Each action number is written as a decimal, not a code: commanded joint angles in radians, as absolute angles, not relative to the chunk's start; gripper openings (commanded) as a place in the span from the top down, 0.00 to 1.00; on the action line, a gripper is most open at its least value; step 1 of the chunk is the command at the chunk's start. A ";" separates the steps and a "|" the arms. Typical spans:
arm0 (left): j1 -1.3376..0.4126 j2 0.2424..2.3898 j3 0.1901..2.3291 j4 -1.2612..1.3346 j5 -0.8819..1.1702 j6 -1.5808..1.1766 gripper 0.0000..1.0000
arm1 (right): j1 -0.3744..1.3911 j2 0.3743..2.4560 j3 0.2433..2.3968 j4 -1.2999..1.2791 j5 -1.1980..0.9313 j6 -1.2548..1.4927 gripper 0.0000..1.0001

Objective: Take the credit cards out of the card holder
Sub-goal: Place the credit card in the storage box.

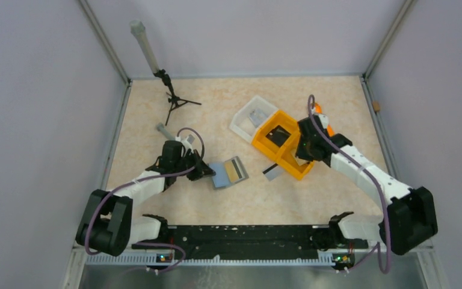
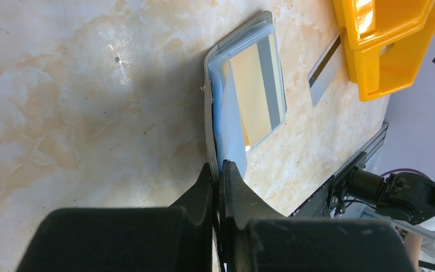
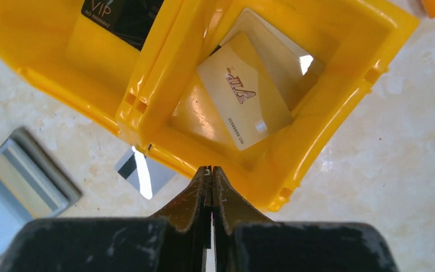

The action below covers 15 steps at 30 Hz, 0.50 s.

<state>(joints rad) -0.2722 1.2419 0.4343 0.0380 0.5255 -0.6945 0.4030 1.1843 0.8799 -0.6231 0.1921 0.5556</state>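
Note:
The grey card holder (image 1: 219, 178) lies open on the table, left of centre. My left gripper (image 1: 208, 172) is shut on its left edge; in the left wrist view the left gripper (image 2: 220, 170) pinches the card holder (image 2: 214, 122). A gold-striped credit card (image 2: 257, 85) sits in its inner panel. My right gripper (image 3: 209, 170) is shut with nothing in it, hovering over the rim of the orange bin (image 3: 147, 90). A gold card (image 3: 243, 105) lies in one compartment and a black VIP card (image 3: 119, 14) in the other. A grey card (image 3: 139, 170) lies on the table beside the bin.
A clear plastic tray (image 1: 252, 117) touches the far side of the orange bin (image 1: 283, 144). A small black tripod with a grey pole (image 1: 171, 96) stands at the back left. Walls enclose the table on three sides.

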 commanded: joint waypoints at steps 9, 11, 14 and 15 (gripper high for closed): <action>-0.251 1.302 0.465 0.134 0.595 -0.649 1.00 | 0.591 1.550 1.182 -0.988 0.636 1.132 1.00; -0.245 1.308 0.460 0.144 0.612 -0.648 1.00 | 0.587 1.576 1.190 -1.013 0.672 1.148 1.00; -0.232 1.317 0.451 0.160 0.634 -0.641 1.00 | 0.557 1.618 1.195 -1.037 0.690 1.153 1.00; -0.226 1.325 0.448 0.164 0.640 -0.639 1.00 | 0.544 1.627 1.189 -1.024 0.666 1.146 1.00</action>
